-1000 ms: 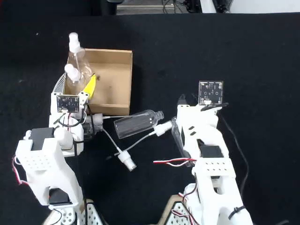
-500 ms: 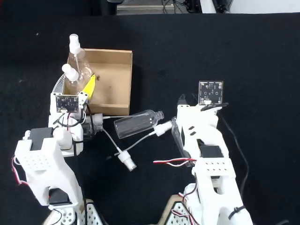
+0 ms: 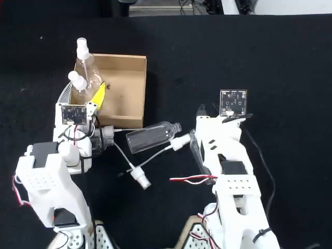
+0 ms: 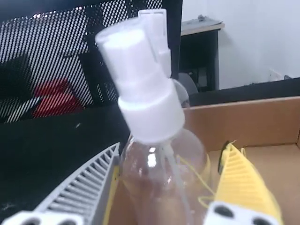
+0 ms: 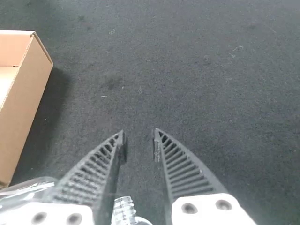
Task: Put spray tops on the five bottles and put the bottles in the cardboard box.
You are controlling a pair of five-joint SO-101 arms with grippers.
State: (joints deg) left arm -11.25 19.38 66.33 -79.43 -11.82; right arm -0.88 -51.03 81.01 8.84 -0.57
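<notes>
The left gripper [image 3: 85,88] has its fingers open around a clear, round-shouldered plastic bottle [image 4: 159,183]. One ribbed grey finger [image 4: 79,187] and one bright yellow finger [image 4: 239,180] stand either side of it. This bottle carries a white spray top [image 4: 145,89] and stands upright at the left wall of the cardboard box [image 3: 124,93], an open tray of plain brown board. Its base is hidden, so I cannot tell whether it rests inside the wall. Just behind it a second capped bottle [image 3: 84,62] stands at the same wall, its body mostly covered by the nearer one in the left wrist view. On the matte black table [image 3: 270,62] a third bottle [image 3: 153,136] lies on its side near the box's front corner, its threaded neck bare and pointing towards the right arm. A loose spray head [image 3: 141,179] lies nearer the arm bases and another spray head [image 3: 180,141] lies just beside the lying bottle's neck, each trailing a thin white tube. The right gripper [image 5: 138,140] hangs over the table, its dark, ribbed, tapering fingers a narrow gap apart with only cloth between them. A clear threaded neck [image 5: 123,206] shows under it, its body cut off. A small grey part [image 3: 106,134] by the left arm is too obscured to identify.
</notes>
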